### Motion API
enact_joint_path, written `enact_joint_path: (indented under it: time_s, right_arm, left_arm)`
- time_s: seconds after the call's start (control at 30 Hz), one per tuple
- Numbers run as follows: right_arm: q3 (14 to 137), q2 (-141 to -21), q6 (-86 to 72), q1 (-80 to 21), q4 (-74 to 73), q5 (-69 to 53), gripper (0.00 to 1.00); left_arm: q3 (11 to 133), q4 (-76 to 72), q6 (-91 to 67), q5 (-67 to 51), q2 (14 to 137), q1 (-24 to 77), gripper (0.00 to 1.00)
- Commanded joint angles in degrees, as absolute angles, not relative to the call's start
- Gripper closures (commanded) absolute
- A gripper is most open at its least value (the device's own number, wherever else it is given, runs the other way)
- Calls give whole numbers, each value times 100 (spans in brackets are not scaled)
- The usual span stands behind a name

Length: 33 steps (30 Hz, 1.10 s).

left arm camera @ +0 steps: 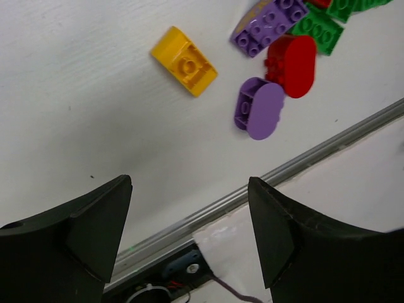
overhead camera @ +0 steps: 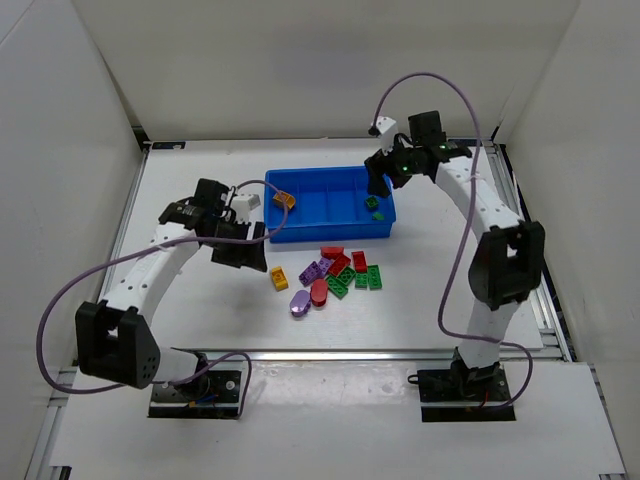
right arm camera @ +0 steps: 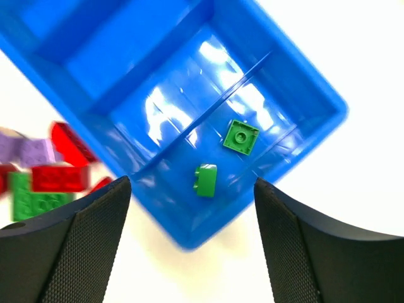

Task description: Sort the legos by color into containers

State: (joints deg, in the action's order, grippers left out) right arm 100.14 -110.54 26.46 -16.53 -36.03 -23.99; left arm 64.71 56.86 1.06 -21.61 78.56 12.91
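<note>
Seen from above, the right tool hides the far right corner of the blue tray. It is wide open and empty, above two green bricks in the end compartment. The left tool, equally agape and empty, hangs over the desk near a yellow brick. The loose pile beyond is cropped.

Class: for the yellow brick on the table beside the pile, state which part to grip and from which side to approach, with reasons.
Probably pinch the yellow brick across its narrow width, on its two long side faces, coming straight down from above. It lies flat, hollow side up, with bare table on both long sides, so the open left gripper has room.
</note>
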Motion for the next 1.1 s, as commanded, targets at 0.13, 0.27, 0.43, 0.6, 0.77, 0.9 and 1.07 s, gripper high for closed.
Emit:
enact_joint_path:
  time_s: [0.13,0.27,0.43,0.6,0.77,0.9,1.07]
  right_arm:
    - [9335,-9670,1802,-1626,-3357,-1960,15]
    - [9088,-9387,1811,-1538,-3437,-1872,14]
    - [8904,-9316,1775,-1292,-3419,-1960,13]
    - [8851,-9422,1696,-1169,-3419,-2118,13]
    - [8816,-9475,1758,-1099,-3419,-2232,13]
    - [8789,-9475,1802,-976,-3489,-2355,14]
    - [8754,-9457,1872,-835,-3542,-2478,14]
  left_arm:
    - [6249,5432,-1879,-1355,7751,1898,17]
    - [6266,5388,-2319,-661,8085,2161,25]
    - [6547,5291,-2733,-116,8516,2487,25]
    - [6767,5177,-2997,-35,8990,2654,23]
    - [6995,5089,-3093,208,9439,2742,23]
    - [7250,5001,-3190,325,9833,2804,23]
    - [7426,4878,-3243,387,10116,2874,25]
